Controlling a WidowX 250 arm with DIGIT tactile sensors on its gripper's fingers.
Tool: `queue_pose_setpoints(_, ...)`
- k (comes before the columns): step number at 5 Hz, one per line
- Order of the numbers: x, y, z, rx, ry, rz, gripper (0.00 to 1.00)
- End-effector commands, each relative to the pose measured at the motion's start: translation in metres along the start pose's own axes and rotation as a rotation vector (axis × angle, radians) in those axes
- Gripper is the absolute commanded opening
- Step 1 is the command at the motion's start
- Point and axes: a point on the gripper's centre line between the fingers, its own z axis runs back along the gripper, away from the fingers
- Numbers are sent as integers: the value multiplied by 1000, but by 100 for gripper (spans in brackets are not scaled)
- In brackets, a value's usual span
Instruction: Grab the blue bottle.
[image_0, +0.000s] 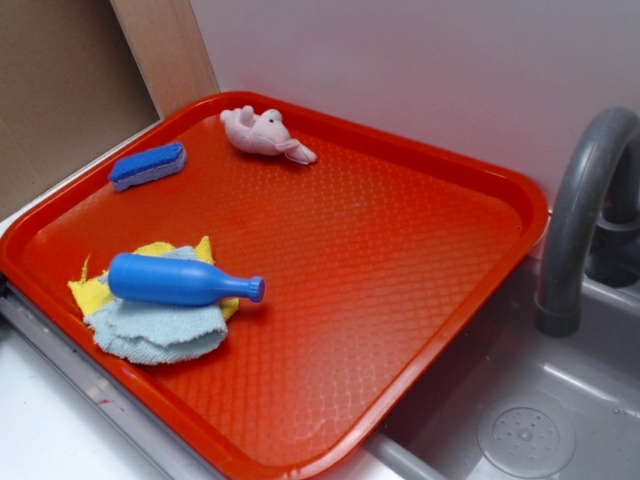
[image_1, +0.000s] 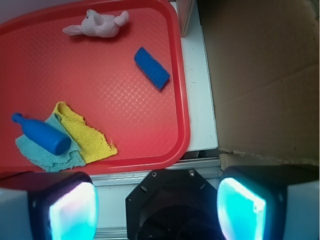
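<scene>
While no arm is showing in the exterior view, the small smooth bright-blue plastic bottle (image_0: 176, 279) is lying on its side near the front left corner of the red textured plastic tray (image_0: 400, 250), resting across a pale blue cloth (image_0: 160, 330) and a yellow cloth (image_0: 95, 290), its cap pointing toward the tray's middle. A two-tone blue sponge block (image_0: 148, 165) is sitting near the left edge and a pink plush toy (image_0: 262, 132) near the back corner; a grey faucet (image_0: 580, 220) is standing over the sink, cut off at the right.

Wrist view: the gripper (image_1: 157, 207) is hovering off the tray, beyond its rim, with its two glowing pads (image_1: 72, 212) spread wide and nothing between them. The bottle is appearing at the tray's lower left, well apart from the gripper. The step in hand is judged to be the approach; the next move is calling for travelling over the bottle, aligning the jaws across its body, then descending. The fingertips are being cut off by the frame's bottom edge.
</scene>
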Motion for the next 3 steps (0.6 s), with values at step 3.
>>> queue_pose_setpoints(3,27,-84,-7,113,-87,-495,100)
